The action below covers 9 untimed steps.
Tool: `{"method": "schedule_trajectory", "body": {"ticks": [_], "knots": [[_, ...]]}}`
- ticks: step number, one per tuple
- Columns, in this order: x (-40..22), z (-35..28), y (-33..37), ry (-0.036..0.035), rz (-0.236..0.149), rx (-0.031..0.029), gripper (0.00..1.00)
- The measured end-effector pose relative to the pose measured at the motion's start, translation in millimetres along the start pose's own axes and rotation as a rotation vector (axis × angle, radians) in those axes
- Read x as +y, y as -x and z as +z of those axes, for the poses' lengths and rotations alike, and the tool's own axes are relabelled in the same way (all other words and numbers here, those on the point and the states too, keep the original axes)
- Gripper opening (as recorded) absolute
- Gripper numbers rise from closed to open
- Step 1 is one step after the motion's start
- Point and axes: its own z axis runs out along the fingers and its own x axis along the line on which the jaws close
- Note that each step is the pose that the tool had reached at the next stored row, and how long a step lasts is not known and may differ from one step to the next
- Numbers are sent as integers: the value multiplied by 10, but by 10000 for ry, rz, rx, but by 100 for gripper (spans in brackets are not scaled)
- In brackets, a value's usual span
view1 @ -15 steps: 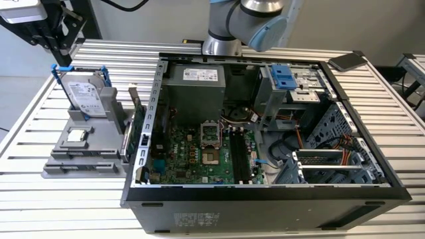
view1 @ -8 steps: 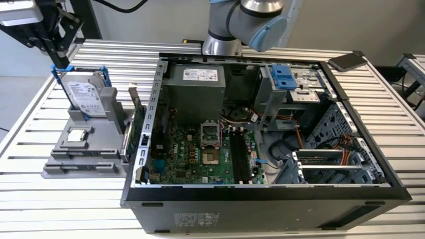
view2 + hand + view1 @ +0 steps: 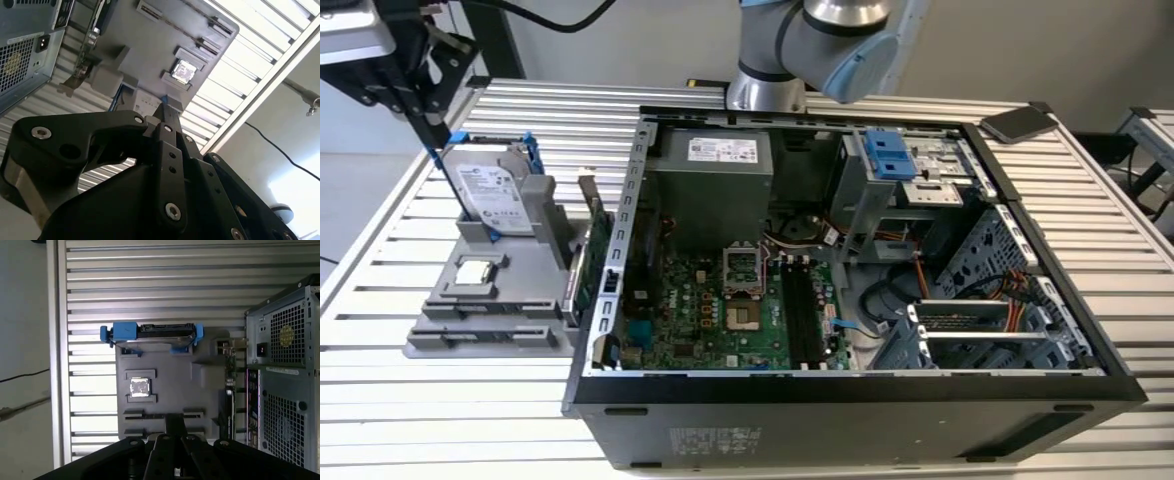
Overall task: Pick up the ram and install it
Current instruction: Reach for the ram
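My gripper (image 3: 438,145) hangs high over the grey parts holder (image 3: 467,345) at the exterior view's left. Its black fingers are pressed together, with nothing visible between them. In the first wrist view the gripper (image 3: 173,421) lines up over the holder's two long front slots. A thin dark line (image 3: 145,414) runs along one slot, and I cannot tell whether it is the ram. From the second wrist view the gripper (image 3: 165,104) points down at the holder (image 3: 150,45). The motherboard's long black slots (image 3: 798,310) lie inside the open computer case (image 3: 854,395).
On the holder stand a silver hard drive in a blue frame (image 3: 494,190), a square chip (image 3: 476,270) and a green expansion card (image 3: 594,270) on edge beside the case wall. The case's rear panel (image 3: 285,365) rises close to the holder. Everything rests on a slatted metal table (image 3: 400,420).
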Motion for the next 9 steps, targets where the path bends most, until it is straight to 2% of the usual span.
{"method": "schedule_trajectory", "body": {"ticks": [9], "knots": [[-162,-8,-13,0,-191,9,0]]}}
